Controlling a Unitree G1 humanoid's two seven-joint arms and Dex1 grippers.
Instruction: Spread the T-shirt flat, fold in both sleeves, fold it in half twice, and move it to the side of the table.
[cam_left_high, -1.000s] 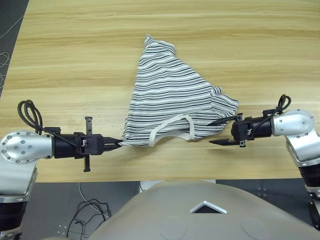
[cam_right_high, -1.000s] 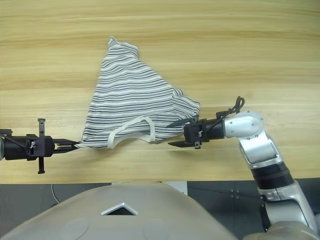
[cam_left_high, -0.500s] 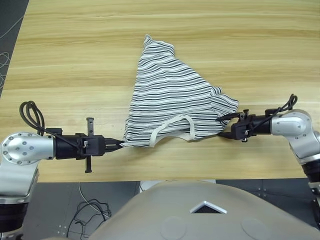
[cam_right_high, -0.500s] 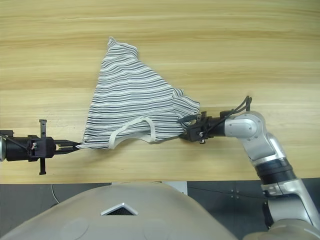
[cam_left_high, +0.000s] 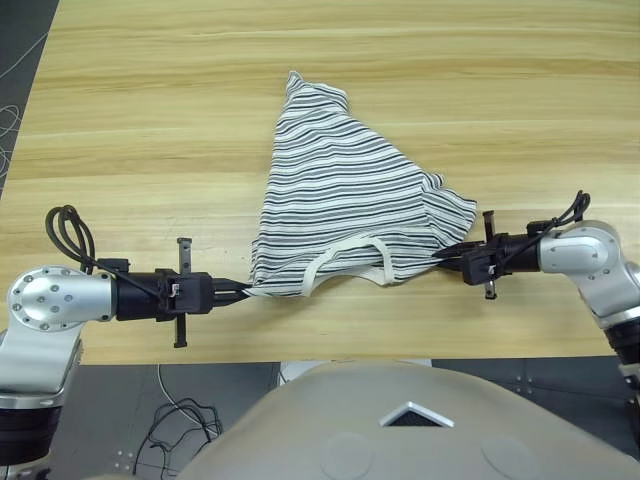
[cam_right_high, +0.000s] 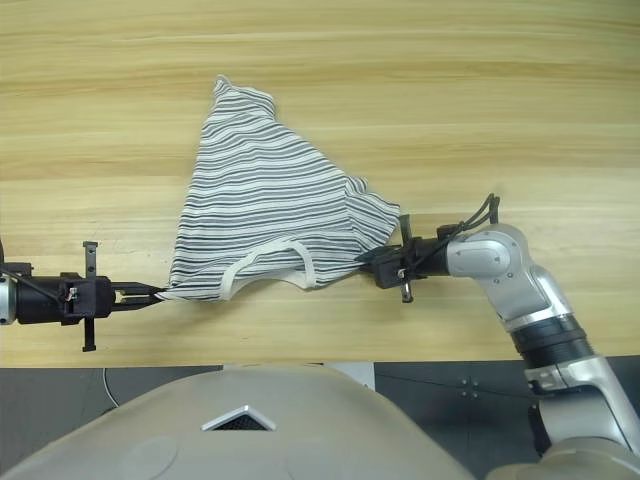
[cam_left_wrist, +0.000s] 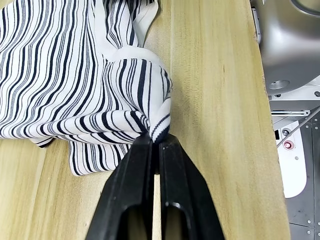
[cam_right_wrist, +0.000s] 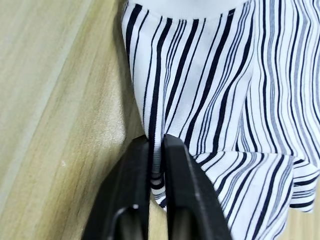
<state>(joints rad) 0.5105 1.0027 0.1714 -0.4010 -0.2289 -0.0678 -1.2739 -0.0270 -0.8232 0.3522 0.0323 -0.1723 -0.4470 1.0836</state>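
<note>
1. Fingers (cam_left_wrist: 131, 180) of the left gripper (cam_left_high: 241, 291) pinch the near left corner of the shirt (cam_left_high: 340, 190), by the table's (cam_left_high: 130, 110) front edge.
2. The shirt lies bunched in a rough triangle mid-table, collar (cam_left_high: 318, 266) toward the robot.
3. The right gripper (cam_left_high: 447, 258) is clamped on its right edge.

Lab — wooden table (cam_left_high: 150, 90), floor cables (cam_left_high: 180, 415)

Striped T-shirt (cam_left_high: 340, 190): one is counted.
Wooden table (cam_left_high: 140, 100): one is counted.
Grippers: two are counted, the left gripper (cam_left_high: 241, 291) and the right gripper (cam_left_high: 446, 256).
Fingers (cam_left_wrist: 129, 195): two are seen on each gripper, four in all.
White collar band (cam_left_high: 347, 248): one is counted on the shirt.
Pinched edges of cloth: two are counted, one per gripper.
</note>
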